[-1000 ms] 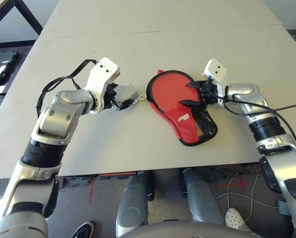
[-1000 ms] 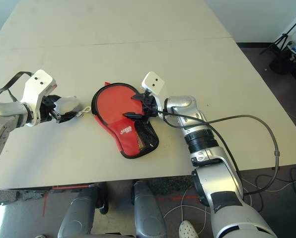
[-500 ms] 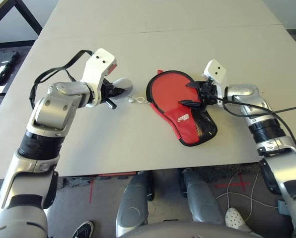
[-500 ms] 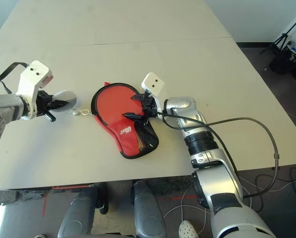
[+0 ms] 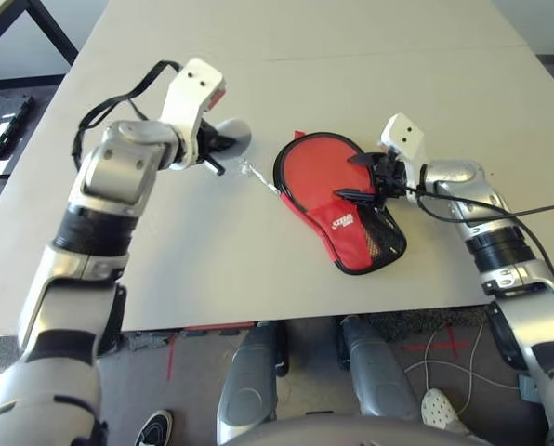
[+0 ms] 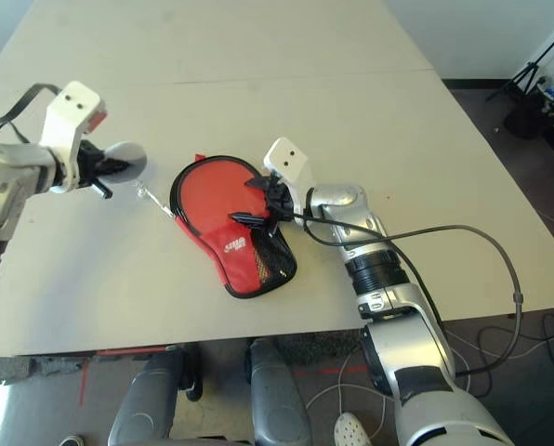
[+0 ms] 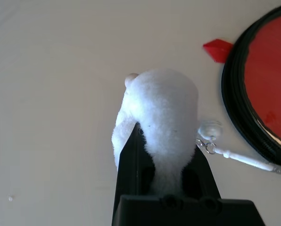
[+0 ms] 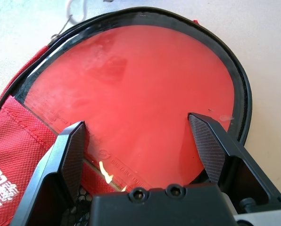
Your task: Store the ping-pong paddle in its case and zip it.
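Where table lies bare: case centred.

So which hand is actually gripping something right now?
The left hand: it is shut on the plush toy. The right hand stands open over the case.

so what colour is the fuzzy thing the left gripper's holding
White, the plush toy; it shows best in the left wrist view.

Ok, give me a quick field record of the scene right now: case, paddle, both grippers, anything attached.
case: flat on the table, red, mesh end toward the robot
ping-pong paddle: inside the case, red face seen through the clear half
left gripper: shut on plush toy, raised above the table
chain: runs from the plush toy to the case's edge
right gripper: open, over the case's round end
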Robot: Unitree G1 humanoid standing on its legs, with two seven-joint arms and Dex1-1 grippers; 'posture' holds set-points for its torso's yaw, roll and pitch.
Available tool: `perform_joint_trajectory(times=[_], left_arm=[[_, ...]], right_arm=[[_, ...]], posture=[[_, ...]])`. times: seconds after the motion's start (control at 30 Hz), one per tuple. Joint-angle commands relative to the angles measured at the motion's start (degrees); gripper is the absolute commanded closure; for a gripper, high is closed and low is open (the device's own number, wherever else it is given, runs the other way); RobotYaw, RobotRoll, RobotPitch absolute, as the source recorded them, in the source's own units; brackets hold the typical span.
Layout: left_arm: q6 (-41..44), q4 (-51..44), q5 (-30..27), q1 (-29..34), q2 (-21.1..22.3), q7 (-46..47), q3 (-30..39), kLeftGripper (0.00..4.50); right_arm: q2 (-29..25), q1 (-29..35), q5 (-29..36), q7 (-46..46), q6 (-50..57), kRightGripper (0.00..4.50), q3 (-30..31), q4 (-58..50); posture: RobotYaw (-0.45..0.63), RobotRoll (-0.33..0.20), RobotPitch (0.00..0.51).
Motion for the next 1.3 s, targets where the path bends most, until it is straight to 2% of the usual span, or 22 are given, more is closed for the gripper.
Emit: perform_joint_trajectory(times=[0.03,0.4,0.6,0.9,1.3], left_arm=[[-4.9,8.0,2.8,-4.1,-2.9,1.9,-1.2,4.19],[-25.8,38.8,9.0,-18.2,-12.0,6.7,-1.5,4.2],[-34.6,50.8,10.5,-23.8,-16.4,11.1,-0.1,4.2],[-40.9,58.2,11.6,-27.4,-22.9,16.0,1.4,4.2],[-44.8,59.9,12.6,-30.8,-30.2,17.6,2.9,4.21]], right_arm=[[0.2,3.3,-3.2,0.4,1.6,0.0,3.9,2.0],[0.5,4.4,-3.5,0.0,2.4,0.0,4.0,0.1],[0.5,5.4,-3.4,-0.4,3.5,0.0,4.1,-1.9],[0.2,6.7,-3.1,-1.0,5.4,0.0,3.9,-4.8],[0.1,8.6,-2.8,-2.3,7.5,0.0,3.8,-8.0]], posture=[[0.02,0.0,0.258],[-0.01,0.0,0.254],[-0.03,0.0,0.253],[-0.07,0.0,0.255],[-0.1,0.0,0.25]])
